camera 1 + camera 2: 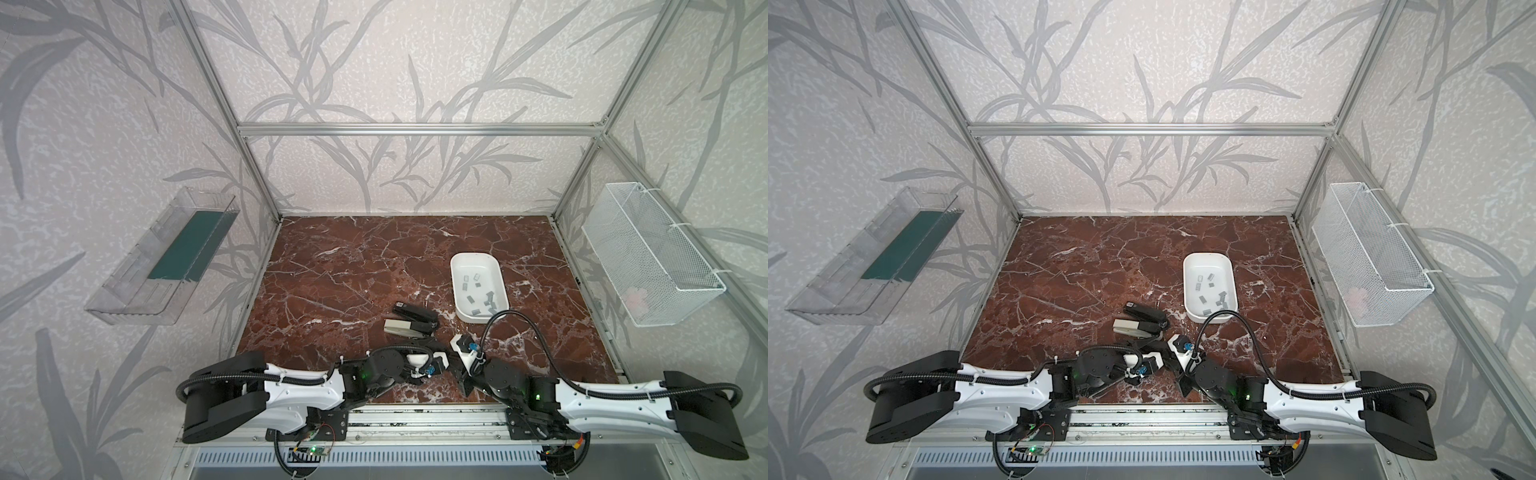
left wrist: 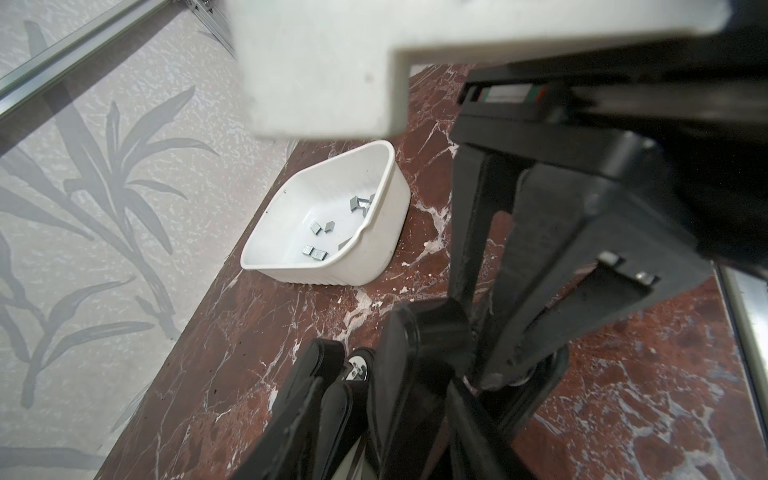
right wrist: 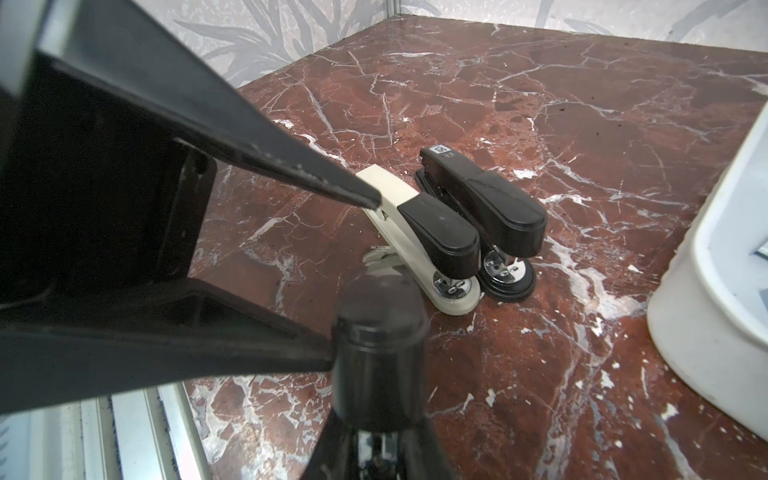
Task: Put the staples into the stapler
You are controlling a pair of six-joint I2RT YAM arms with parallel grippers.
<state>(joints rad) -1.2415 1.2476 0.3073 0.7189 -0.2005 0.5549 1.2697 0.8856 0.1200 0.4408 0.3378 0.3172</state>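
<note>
Marble table [image 1: 332,270]: staples [image 1: 471,298] are found unloaded in the tray [image 1: 473,318] beyond the clenched right gripper [image 2: 490,340]; the left gripper is partly open.

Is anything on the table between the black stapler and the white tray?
No. Between the black stapler and the tray there is only bare marble tabletop, shown clearly in the right wrist view.
</note>
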